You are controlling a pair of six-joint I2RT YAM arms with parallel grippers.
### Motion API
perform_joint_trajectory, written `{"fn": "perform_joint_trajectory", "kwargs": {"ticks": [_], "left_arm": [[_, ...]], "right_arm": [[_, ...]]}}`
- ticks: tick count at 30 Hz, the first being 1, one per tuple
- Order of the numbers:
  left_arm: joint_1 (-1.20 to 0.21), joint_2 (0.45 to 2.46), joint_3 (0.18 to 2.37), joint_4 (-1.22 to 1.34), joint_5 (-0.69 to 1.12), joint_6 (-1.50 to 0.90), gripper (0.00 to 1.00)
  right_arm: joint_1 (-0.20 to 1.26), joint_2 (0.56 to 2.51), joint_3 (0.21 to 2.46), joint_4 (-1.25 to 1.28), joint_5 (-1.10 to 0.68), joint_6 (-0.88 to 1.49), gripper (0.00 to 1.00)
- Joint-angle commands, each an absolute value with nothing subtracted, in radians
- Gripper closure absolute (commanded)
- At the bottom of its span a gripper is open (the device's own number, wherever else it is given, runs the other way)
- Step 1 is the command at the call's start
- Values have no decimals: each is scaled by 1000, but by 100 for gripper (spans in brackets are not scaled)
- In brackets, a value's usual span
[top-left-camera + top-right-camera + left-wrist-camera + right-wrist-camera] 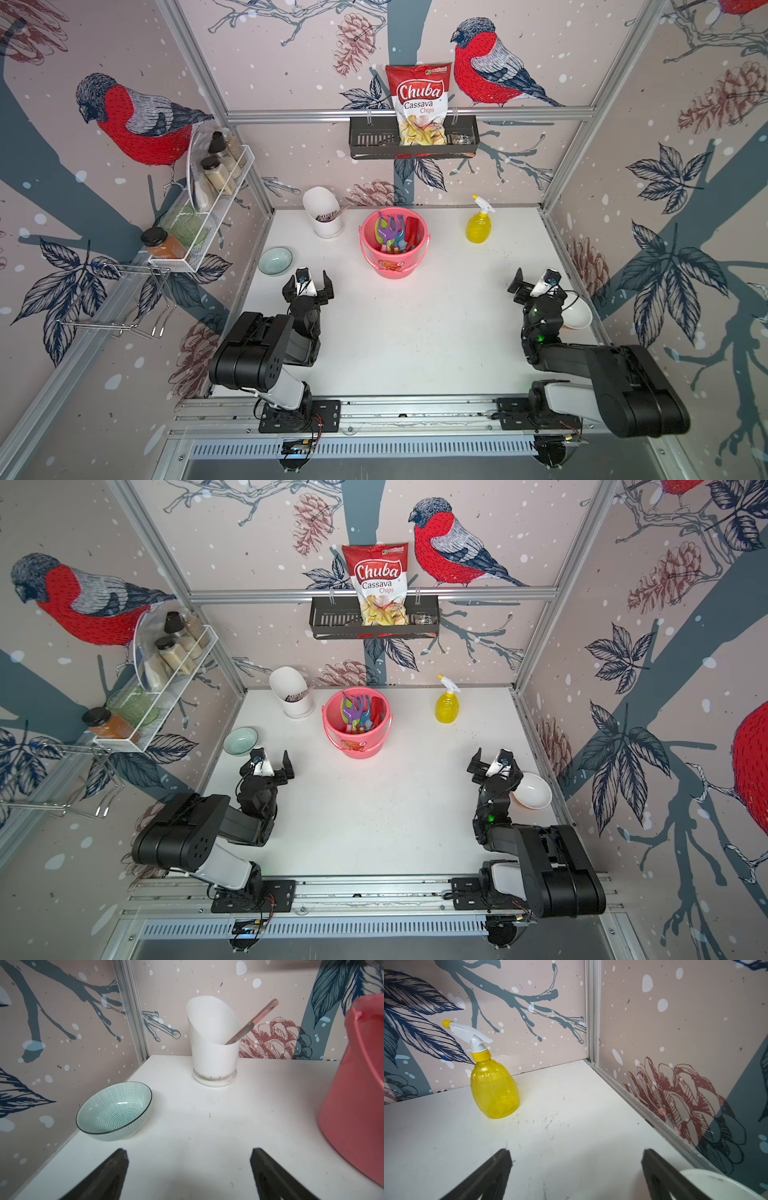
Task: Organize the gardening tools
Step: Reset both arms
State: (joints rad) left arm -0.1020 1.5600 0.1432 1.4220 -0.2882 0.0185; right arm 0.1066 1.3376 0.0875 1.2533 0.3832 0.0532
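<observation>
Standing in the pink bucket [392,266] near the back middle of the white tabletop [415,332] are the gardening tools [395,235], bunched together with their heads toward the far wall of the bucket. In both top views a green spade [378,233] shows at the left of the bunch, a purple fork [384,222] beside it, a blue fork [400,227] in the middle and a red shovel [412,232] at the right. Pink and yellow handle ends sit low on the near side. They overlap so much that I cannot pick out every tool one by one

The left hand [189,1151] hovers over the left side of the tabletop, its two black fingers [112,1167] spread wide and holding nothing. Its wrist view shows a teal bowl [114,1111] just ahead by the side wall. Farther back is a white slanted cup [214,1043] with a pink-handled utensil [257,1018] leaning in it, and the side of the bucket shows at the edge

The right hand [576,1151] sits on the right side, well apart from the bucket, spread just as wide with only bare tabletop in the gap. A yellow spray bottle [495,1093] stands upright ahead of it near the back wall, and a white bowl [716,1186] lies close by on its outer side

On the back wall a black shelf [365,139] holds a bag of cassava chips [419,104], and a white wire rack [216,199] on the left wall carries jars [212,166]
</observation>
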Motion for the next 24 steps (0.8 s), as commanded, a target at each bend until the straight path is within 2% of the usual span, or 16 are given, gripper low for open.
{"fn": "perform_joint_trajectory", "kwargs": {"ticks": [1, 6, 14, 24], "left_arm": [[-98, 1561, 144, 1487, -267, 26, 4], [-97, 1563, 156, 1470, -283, 21, 4], [-97, 1562, 195, 1397, -319, 7, 4], [-95, 1561, 202, 1381, -335, 1, 3]], "right_arm": [[117, 1442, 55, 1506, 338, 21, 0], [152, 1561, 49, 1664, 389, -19, 0], [122, 1519, 172, 1359, 463, 67, 0], [115, 1517, 175, 1352, 454, 69, 0]]}}
